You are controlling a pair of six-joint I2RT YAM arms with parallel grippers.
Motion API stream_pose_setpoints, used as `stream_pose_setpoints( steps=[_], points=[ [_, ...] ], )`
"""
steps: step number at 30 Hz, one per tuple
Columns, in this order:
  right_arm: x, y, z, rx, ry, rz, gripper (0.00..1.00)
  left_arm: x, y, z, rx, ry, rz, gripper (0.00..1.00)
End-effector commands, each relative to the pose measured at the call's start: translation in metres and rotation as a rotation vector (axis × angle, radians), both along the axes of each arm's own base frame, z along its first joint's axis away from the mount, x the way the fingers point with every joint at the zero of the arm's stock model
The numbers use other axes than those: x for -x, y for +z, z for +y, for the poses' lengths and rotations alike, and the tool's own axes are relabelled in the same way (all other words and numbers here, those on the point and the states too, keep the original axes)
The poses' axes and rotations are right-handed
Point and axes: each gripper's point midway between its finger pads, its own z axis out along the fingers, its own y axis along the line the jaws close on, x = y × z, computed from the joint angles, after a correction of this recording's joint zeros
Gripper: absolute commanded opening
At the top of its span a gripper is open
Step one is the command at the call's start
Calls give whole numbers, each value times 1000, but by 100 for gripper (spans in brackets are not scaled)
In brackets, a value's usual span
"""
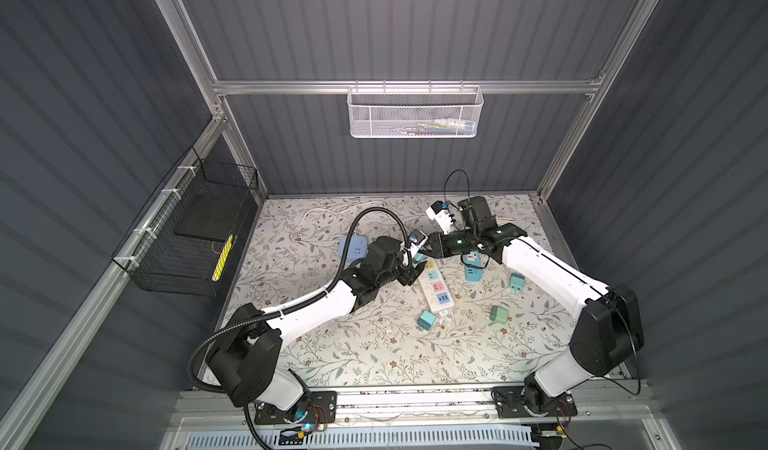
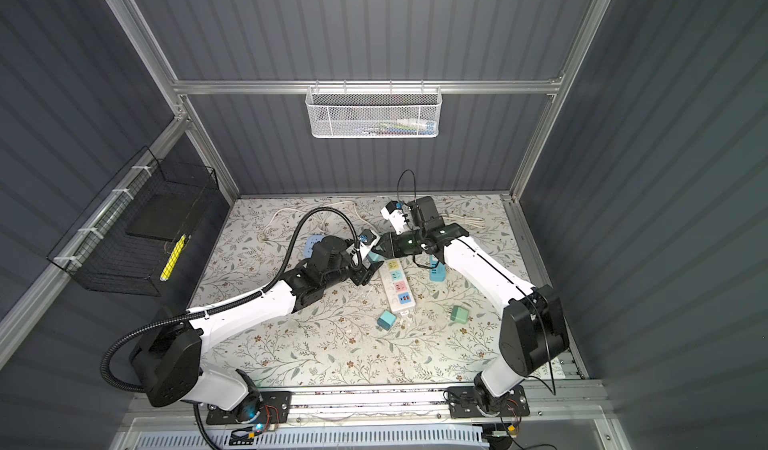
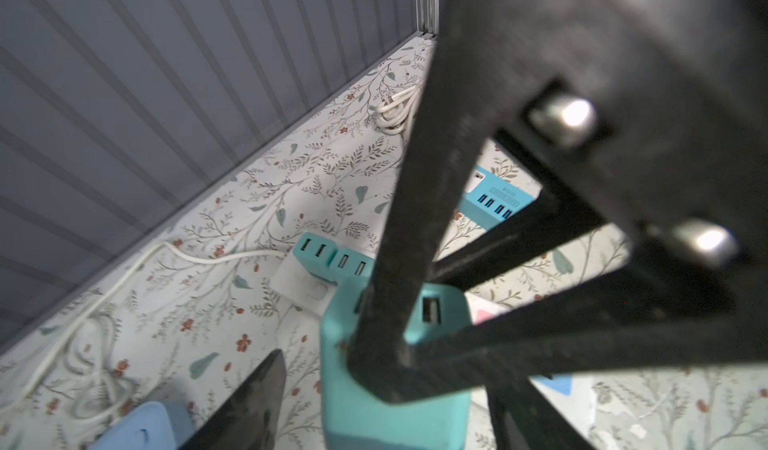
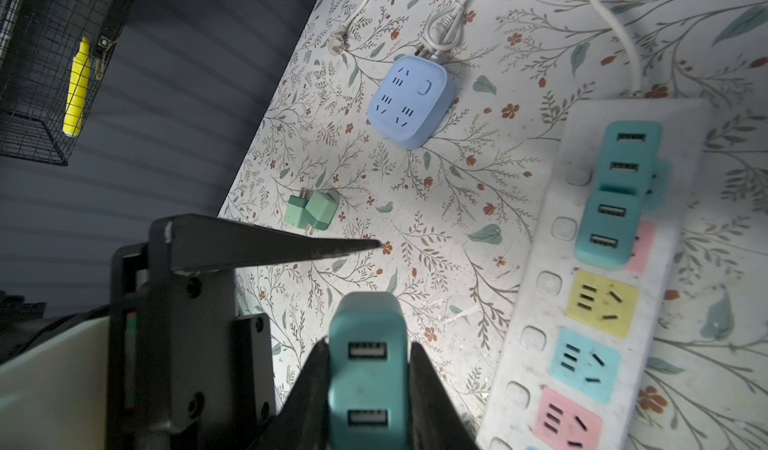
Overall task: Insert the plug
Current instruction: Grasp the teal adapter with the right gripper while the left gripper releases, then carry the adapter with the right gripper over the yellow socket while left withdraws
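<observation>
My right gripper [image 4: 368,369] is shut on a teal plug [image 4: 365,344] with two USB ports on its face, holding it above the mat beside the white power strip [image 4: 536,315]. The strip has coloured sockets, and two more teal plugs [image 4: 606,227] sit in its far end. My left gripper [image 3: 386,406] is open. The held plug [image 3: 395,385] lies between its fingers, apart from the visible finger [image 3: 257,402]. In both top views the two grippers meet over the strip's [image 1: 434,287] far end, left gripper [image 1: 411,269] and right gripper [image 1: 430,247].
A blue square socket block [image 1: 353,247] and white cords lie behind the left arm. A blue USB hub [image 1: 473,271] and loose teal plugs [image 1: 426,320] [image 1: 498,315] lie around the strip. A green plug [image 4: 313,213] rests on the mat. A black wire basket [image 1: 191,235] hangs on the left wall.
</observation>
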Motion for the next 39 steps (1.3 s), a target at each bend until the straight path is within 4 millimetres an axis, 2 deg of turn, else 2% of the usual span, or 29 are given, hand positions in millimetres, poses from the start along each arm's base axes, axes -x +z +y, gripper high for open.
stream_pose_setpoints(
  steps=[1, 3, 9, 14, 17, 21, 29, 39],
  points=[
    [-12, 11, -8, 12, -69, -73, 15, -8, 25, 14, 51, 102, -61, 93],
    [-18, 9, -13, 42, -103, -99, 15, -13, 28, 23, 68, 164, -78, 100],
    [-37, -4, -33, 129, -224, -178, 14, -32, 40, 55, 84, 384, -129, 100],
    [-43, -30, -42, 197, -256, -200, 14, -42, 45, 78, 111, 518, -134, 100],
    [-44, -43, -38, 207, -233, -188, 14, -43, 43, 79, 180, 483, -66, 100],
    [-49, -61, -44, 257, -249, -195, 13, -54, 36, 82, 207, 488, 11, 100],
    [-42, -94, -51, 309, -258, -150, 13, -55, 31, 82, 200, 496, 24, 100],
    [-50, -110, -52, 331, -330, -152, 13, -55, 26, 78, 202, 477, 43, 100]
  ],
)
